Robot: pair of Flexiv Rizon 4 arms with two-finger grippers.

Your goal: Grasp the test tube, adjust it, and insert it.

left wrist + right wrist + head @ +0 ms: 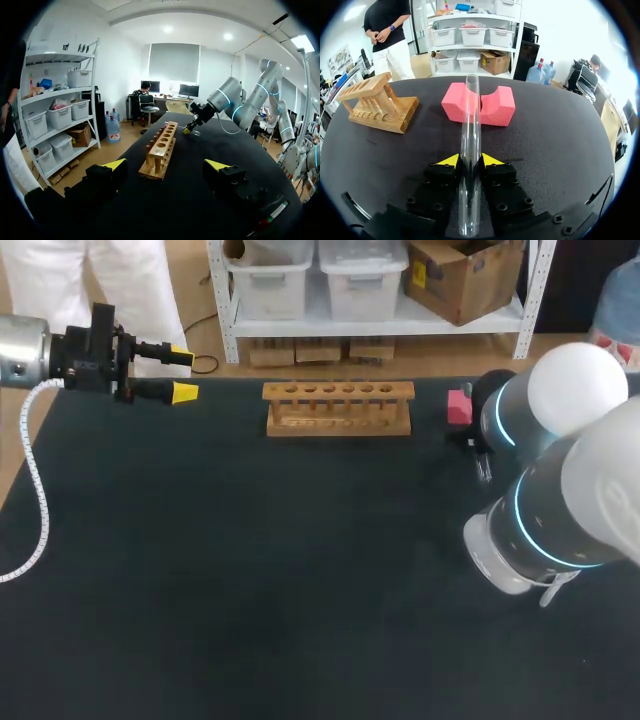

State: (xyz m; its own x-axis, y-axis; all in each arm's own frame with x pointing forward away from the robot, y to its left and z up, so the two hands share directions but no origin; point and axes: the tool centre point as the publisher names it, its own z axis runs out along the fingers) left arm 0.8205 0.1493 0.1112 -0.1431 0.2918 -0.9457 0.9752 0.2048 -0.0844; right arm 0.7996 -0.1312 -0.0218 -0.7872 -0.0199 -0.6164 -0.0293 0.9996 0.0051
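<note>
Right gripper (470,161) clamped on test tube (470,120), near pink foam block (497,106). Left gripper (183,374) fingers wide apart, left of wooden rack (338,410).

- The left arm (20,350), at nine o'clock in the head view, is a silver metal cylinder that ends in a boxy black wrist block.
- A white coiled cable (35,480) trails from that cylinder toward seven o'clock.
- The left gripper (182,373) has two black fingers with bright yellow wedge tips.
- The right arm (560,490), at three o'clock, is glossy white and dark grey, with rounded joint caps and thin glowing cyan rings at the joints.
- The right gripper (470,160) has black finger blocks dotted with round screw holes, and triangular yellow tips.
</note>
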